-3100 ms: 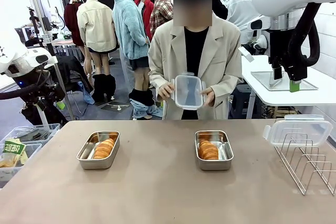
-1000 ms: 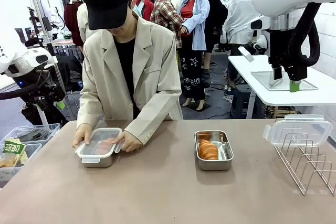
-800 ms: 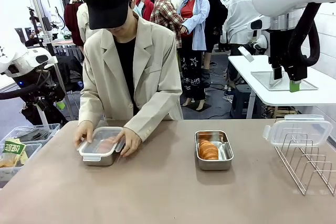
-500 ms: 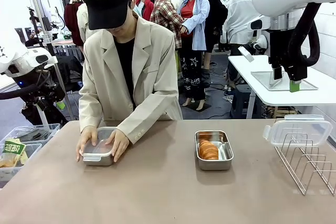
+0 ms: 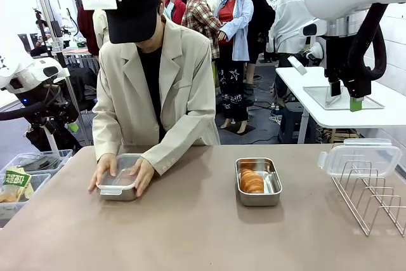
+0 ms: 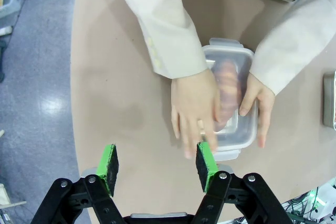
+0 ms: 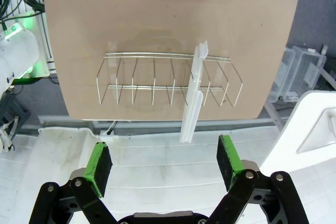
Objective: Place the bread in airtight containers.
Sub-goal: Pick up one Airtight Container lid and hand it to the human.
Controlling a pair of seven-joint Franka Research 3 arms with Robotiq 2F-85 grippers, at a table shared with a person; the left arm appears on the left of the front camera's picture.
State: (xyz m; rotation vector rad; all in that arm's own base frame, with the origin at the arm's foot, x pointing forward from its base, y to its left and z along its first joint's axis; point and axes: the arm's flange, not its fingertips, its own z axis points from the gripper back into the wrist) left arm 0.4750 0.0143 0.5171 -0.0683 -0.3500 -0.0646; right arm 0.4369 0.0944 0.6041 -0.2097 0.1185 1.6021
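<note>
Item: bread [image 5: 252, 182], small golden ridged rolls. One lot lies in the open container [image 5: 259, 200] just right of the counter's [image 5: 190, 233] middle. Another shows through the clear lid of the lidded container [image 5: 117, 193] toward the robot's left, where one hand of the person [image 6: 195, 106] lies flat on top and the other hand [image 6: 257, 106] clasps the edge. Handling, by my reckoning: light, soft, flaky, easily crushed; take a roll across its middle with a gentle squeeze. Steel pans stiff and smooth, likely slippery; take by a rim. Spare lid [image 5: 360, 158] rests in the wire rack [image 5: 374, 204] at the right end, probably thin and springy; take by its edge. Left tool [image 6: 156, 156]: jaws apart, empty, above the lidded container. Right tool [image 7: 164, 156]: jaws wide, empty, above the rack.
</note>
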